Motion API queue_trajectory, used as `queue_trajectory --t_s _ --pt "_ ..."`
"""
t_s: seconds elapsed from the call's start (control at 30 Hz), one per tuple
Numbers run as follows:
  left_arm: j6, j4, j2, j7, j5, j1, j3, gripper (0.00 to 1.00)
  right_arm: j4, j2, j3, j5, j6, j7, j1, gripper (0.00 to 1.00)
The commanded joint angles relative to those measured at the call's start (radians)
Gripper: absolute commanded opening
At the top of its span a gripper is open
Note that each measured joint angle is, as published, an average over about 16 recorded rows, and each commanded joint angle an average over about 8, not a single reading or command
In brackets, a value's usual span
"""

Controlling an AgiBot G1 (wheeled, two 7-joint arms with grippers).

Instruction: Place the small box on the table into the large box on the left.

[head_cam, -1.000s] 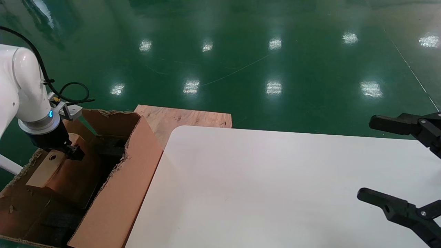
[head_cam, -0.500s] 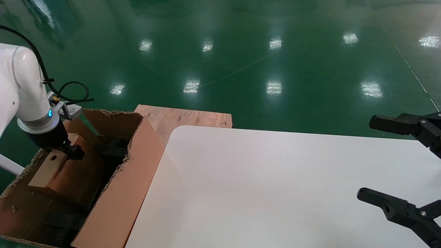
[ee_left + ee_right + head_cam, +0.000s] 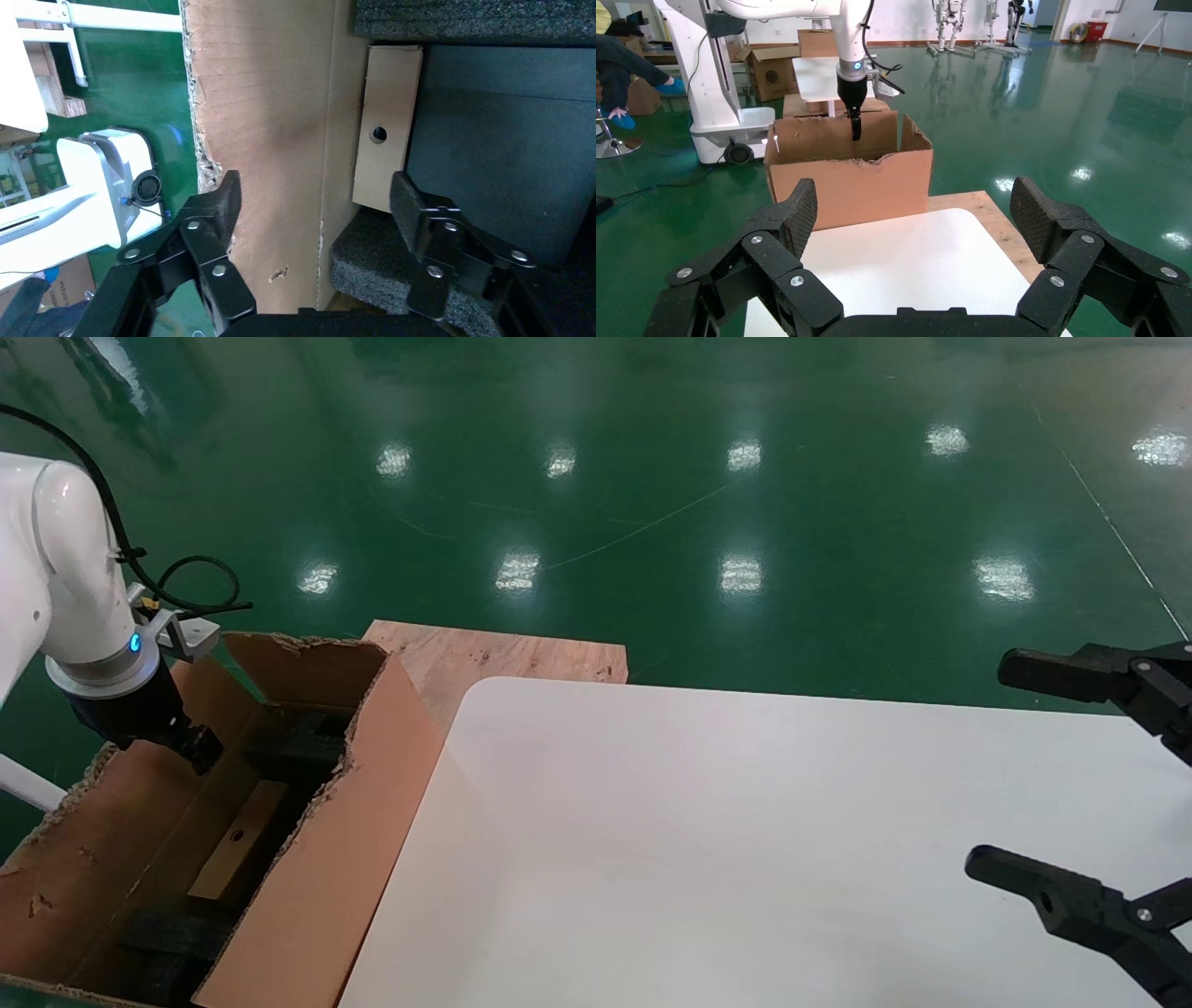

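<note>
The small box (image 3: 235,841) lies down inside the large box (image 3: 321,859), its punched hole facing up, between black foam pieces (image 3: 393,270). In the left wrist view the small box (image 3: 388,119) rests below and clear of the fingers. My left gripper (image 3: 194,748) hangs open over the large box's (image 3: 267,126) far end, holding nothing, and its own view shows the left gripper (image 3: 315,188) straddling the carton's inner wall. Over the white table's (image 3: 708,840) right side my right gripper (image 3: 1001,766) stands open and empty, as the right wrist view shows for the right gripper (image 3: 916,203).
A bare plywood board (image 3: 494,658) lies behind the table's rounded corner, next to the large box (image 3: 849,182). Shiny green floor surrounds everything. In the right wrist view, the table (image 3: 905,260) ends just short of the carton's ragged wall.
The left gripper has opened and let go of the small box, which dropped from tilted at the fingers to lying on the carton's bottom. The right arm has not moved.
</note>
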Motion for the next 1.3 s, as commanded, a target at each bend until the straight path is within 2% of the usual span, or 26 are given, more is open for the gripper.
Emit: queue_trajectory --t_s 0.03,0.3,0.47,0.83,1.07,1.3 --pt "0.001 0.000 0.000 0.001 -0.001 0.000 0.000 1.00 0.000 0.000 0.000 0.000 0.000 0.000 0.000 1.00" --pt "-0.057 -0.082 0.049 0.053 -0.038 -0.082 -0.030 1.00 0.000 0.000 0.000 0.000 0.000 0.000 0.000 1.00" --pt "-0.053 -0.180 0.070 0.076 -0.076 -0.153 -0.058 1.00 0.000 0.000 0.000 0.000 0.000 0.000 0.000 1.00" --pt "0.013 -0.480 0.029 0.047 -0.169 -0.277 -0.125 1.00 0.000 0.000 0.000 0.000 0.000 0.000 0.000 1.00" --pt "0.022 -0.493 0.018 0.063 -0.181 -0.259 -0.150 1.00 0.000 0.000 0.000 0.000 0.000 0.000 0.000 1.00" --pt "0.056 -0.572 -0.024 0.151 -0.249 -0.156 -0.296 1.00 0.000 0.000 0.000 0.000 0.000 0.000 0.000 1.00"
